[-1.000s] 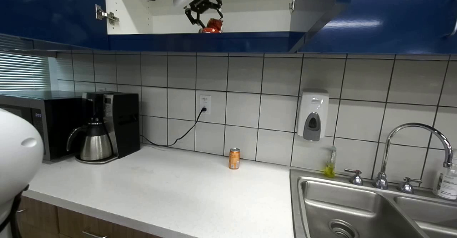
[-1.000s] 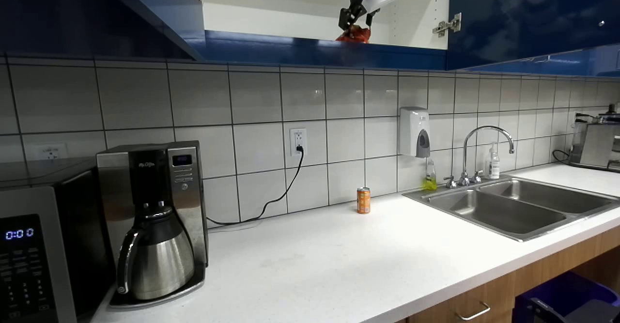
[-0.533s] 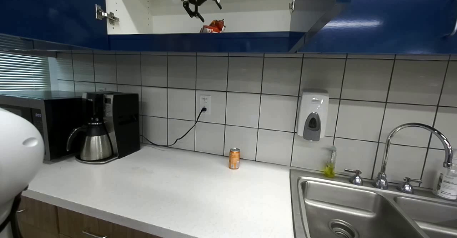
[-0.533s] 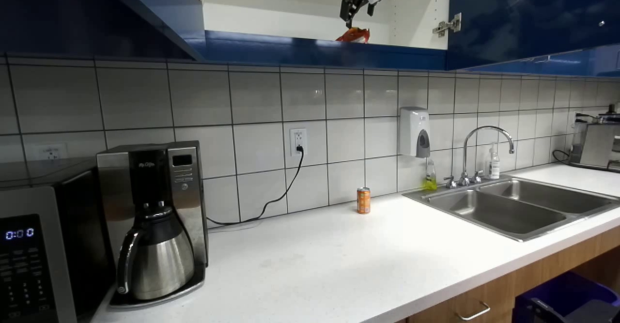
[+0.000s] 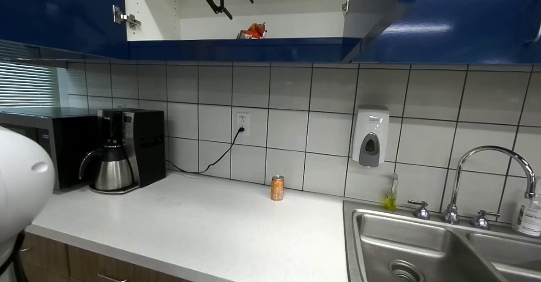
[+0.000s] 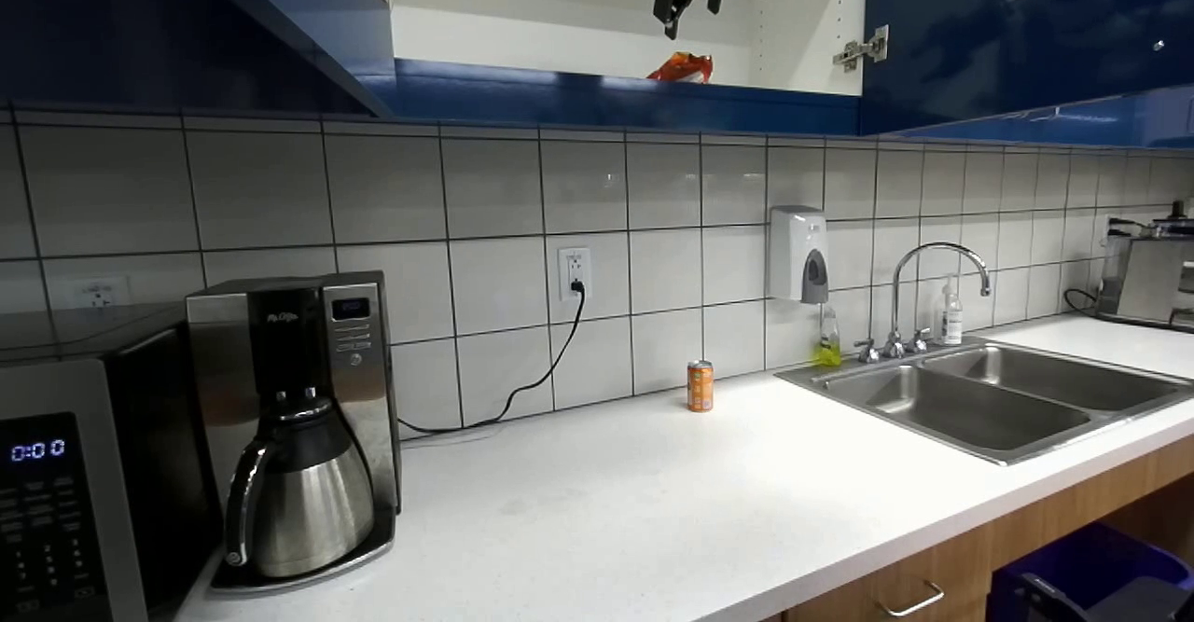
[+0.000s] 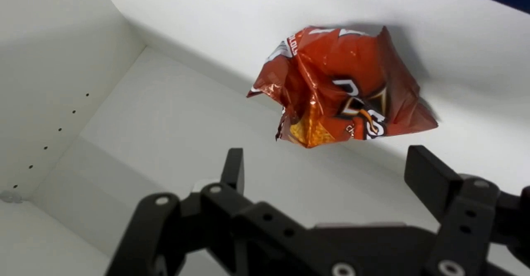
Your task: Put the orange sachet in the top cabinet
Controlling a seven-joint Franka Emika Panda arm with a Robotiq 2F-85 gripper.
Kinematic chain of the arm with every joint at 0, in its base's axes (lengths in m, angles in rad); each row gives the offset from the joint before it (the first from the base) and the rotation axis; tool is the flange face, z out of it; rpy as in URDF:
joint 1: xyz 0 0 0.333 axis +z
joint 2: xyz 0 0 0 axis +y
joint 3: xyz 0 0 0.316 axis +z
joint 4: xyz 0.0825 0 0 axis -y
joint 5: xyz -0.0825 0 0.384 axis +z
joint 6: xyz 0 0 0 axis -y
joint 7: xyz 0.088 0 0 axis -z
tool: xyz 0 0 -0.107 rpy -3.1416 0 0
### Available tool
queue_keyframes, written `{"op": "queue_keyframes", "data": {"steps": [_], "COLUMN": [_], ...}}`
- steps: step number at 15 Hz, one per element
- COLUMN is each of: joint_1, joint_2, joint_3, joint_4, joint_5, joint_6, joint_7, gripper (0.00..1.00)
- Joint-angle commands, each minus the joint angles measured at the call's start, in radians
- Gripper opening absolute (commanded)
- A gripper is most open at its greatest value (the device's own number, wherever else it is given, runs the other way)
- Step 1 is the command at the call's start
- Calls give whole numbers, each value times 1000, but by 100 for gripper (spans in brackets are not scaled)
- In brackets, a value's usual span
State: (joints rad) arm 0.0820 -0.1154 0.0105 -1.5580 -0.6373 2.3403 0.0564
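The orange-red sachet [image 7: 343,90] is a crumpled chip bag with white lettering. It rests on the floor of the open top cabinet [image 5: 236,49], close behind the blue front edge. The sachet shows in both exterior views [image 5: 252,31] [image 6: 683,68], its lower part hidden by that edge. My gripper [image 7: 325,159] is open and empty, with nothing between its fingers. In both exterior views the gripper [image 5: 241,9] [image 6: 692,21] hangs inside the cabinet opening, above the sachet and apart from it.
Open blue cabinet doors [image 5: 376,15] [image 6: 1007,34] flank the opening. The white cabinet side wall [image 7: 49,81] shows in the wrist view. Below, the counter holds an orange can [image 5: 277,188], a coffee maker [image 6: 308,454] and a microwave [image 6: 84,473]. A sink [image 6: 970,407] lies beside them.
One second ago my open gripper was down around the sachet. It has since risen and drawn away from it. The sachet has stayed on the cabinet floor, settling slightly.
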Motion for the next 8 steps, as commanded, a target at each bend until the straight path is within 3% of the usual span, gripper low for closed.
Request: {"op": "queue_keyframes", "data": {"steps": [1, 8], "joint_1": [-21, -31], "joint_2": [-117, -323], "joint_3": [48, 113], "joint_4": [-140, -412], "joint_5": [-40, 1], "joint_6": [15, -19], "joint_7": [58, 125], "gripper": [100, 100]}}
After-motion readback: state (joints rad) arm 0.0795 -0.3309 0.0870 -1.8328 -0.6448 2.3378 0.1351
